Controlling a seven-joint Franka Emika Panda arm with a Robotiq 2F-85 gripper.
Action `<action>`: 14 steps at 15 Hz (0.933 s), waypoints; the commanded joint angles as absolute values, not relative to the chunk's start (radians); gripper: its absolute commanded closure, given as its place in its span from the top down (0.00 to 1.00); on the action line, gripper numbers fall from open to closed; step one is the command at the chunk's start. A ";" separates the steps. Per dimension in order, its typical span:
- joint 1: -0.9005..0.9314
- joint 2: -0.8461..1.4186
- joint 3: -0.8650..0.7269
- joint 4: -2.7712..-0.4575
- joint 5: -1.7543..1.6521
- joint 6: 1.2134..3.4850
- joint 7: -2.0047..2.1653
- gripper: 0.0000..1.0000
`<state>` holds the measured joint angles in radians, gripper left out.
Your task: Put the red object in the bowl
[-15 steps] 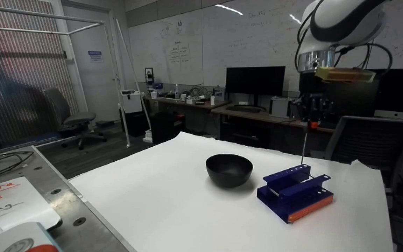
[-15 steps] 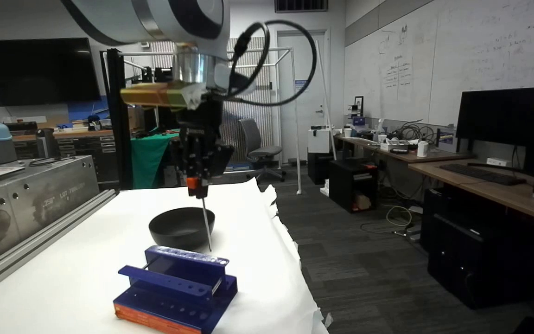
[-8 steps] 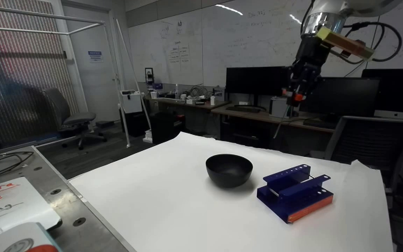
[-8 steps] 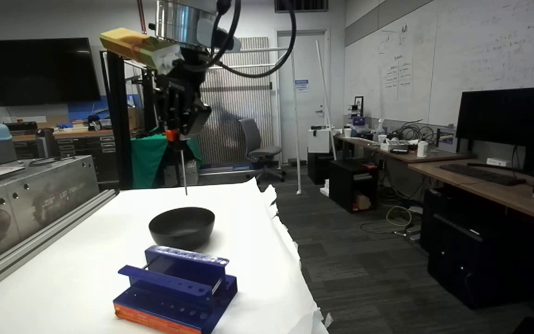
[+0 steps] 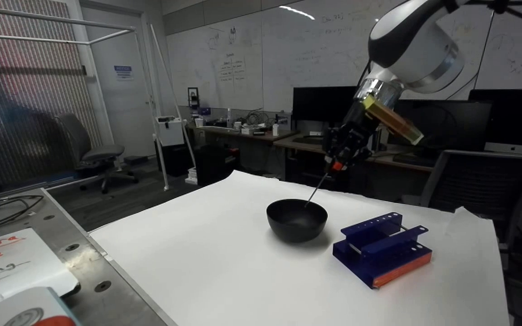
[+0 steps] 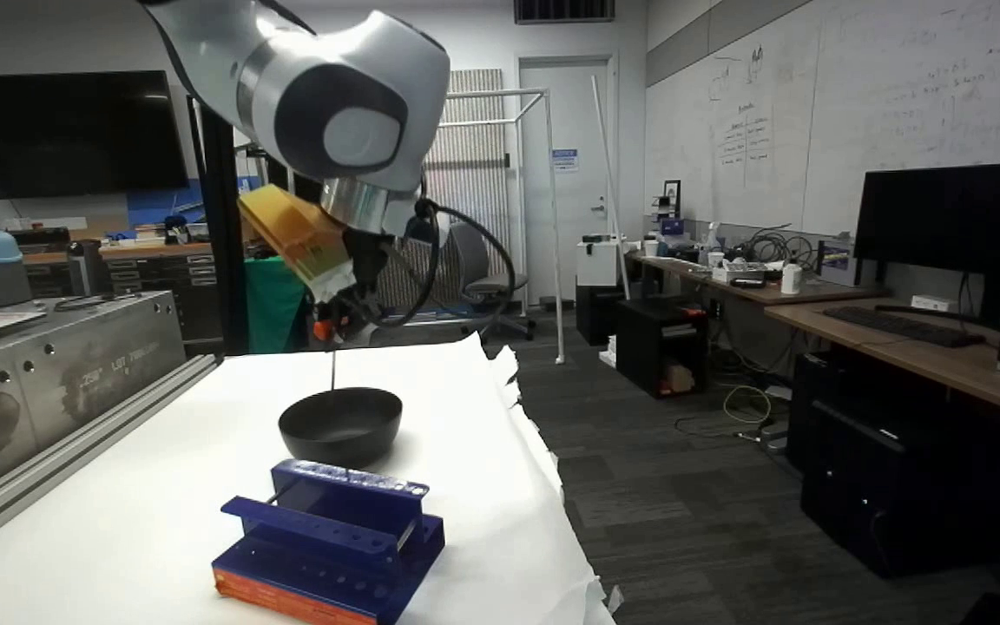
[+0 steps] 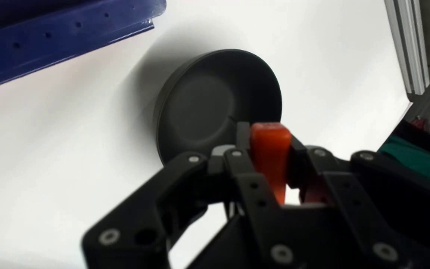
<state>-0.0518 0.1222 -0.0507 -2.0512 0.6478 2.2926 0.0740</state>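
Leaning down from the arm (image 5: 410,50), the claw (image 5: 335,164) tilts toward the bowl (image 5: 290,232), its two fingers (image 7: 243,134) clamped on the red piece (image 7: 271,149). The red piece sits between them, higher than the bowl's rim. From the claw a thin rod (image 5: 316,189) slants downward, and in the wrist view its lower end shows against the inside of the bowl; whether it touches, I cannot tell. Black and round, the bowl stands upright on the white worktop (image 5: 197,258). Near the bowl but apart from it is a blue rack (image 5: 354,265), with two raised rails pierced by holes and a reddish strip (image 5: 401,270) along its lower edge. A yellow-orange block (image 6: 292,233) is mounted on the arm above the claw. Beyond the worktop, a dark chair (image 5: 492,190) appears in an exterior view, and a black screen (image 6: 956,226) stands on a desk (image 6: 934,354)
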 commanded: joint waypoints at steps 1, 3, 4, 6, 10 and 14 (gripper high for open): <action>-0.066 0.257 -0.026 -1.967 0.734 2.315 -0.002 0.05; -0.072 0.310 -0.012 -1.945 0.776 2.336 -0.027 0.05; -0.075 0.333 -0.007 -1.931 0.793 2.345 -0.038 0.05; -0.078 0.376 0.006 -1.898 0.817 2.351 -0.059 0.07; -0.083 0.432 0.023 -1.838 0.819 2.328 -0.065 0.59; -0.075 0.399 0.016 -1.828 0.763 2.269 -0.020 0.89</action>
